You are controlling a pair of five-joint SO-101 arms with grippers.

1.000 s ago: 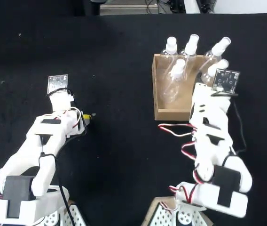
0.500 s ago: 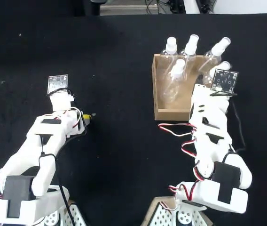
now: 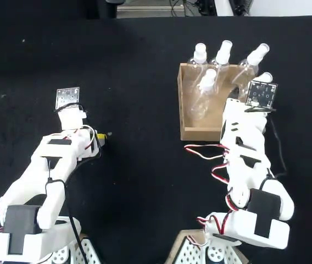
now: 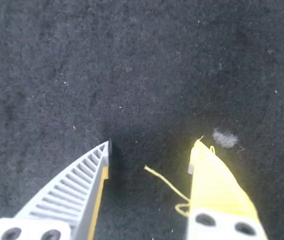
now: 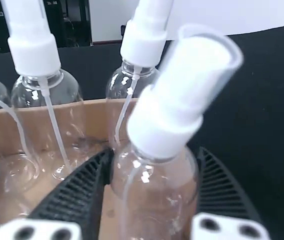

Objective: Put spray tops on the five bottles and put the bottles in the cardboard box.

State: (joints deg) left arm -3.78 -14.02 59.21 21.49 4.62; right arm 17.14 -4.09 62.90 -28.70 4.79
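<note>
Over on the right side of the black worktop [image 3: 134,66], the right arm [image 3: 246,159] stretches to the right-hand side of the cardboard box [image 3: 184,104]. The right arm's jaws are opening around the clear body of a spray bottle [image 5: 154,195], with a black finger [image 5: 79,192] on each side of it. That bottle tilts, and its white spray top [image 5: 182,100] leans out towards the black cloth past the box's far right corner. I cannot tell whether its base sits on the box floor.

Four more capped bottles are in the box. Three line the far wall, with their tops rising past the rim: the left bottle [image 3: 199,55], the middle bottle [image 3: 222,52] and the right bottle [image 3: 255,55], which leans outward. The fourth bottle [image 3: 206,82] stands nearer the box's middle, just in front of them.

Across the worktop, well apart from the box, lies the left arm [image 3: 51,159]. The left arm's jaws are spread open with nothing between them but bare cloth, a pale ribbed finger [image 4: 77,185] on one side and a yellow finger [image 4: 217,185] on the other. A loose yellow thread [image 4: 164,182] curls off the yellow finger into the gap, and a fleck of lint [image 4: 225,138] lies on the cloth just beside its tip.
</note>
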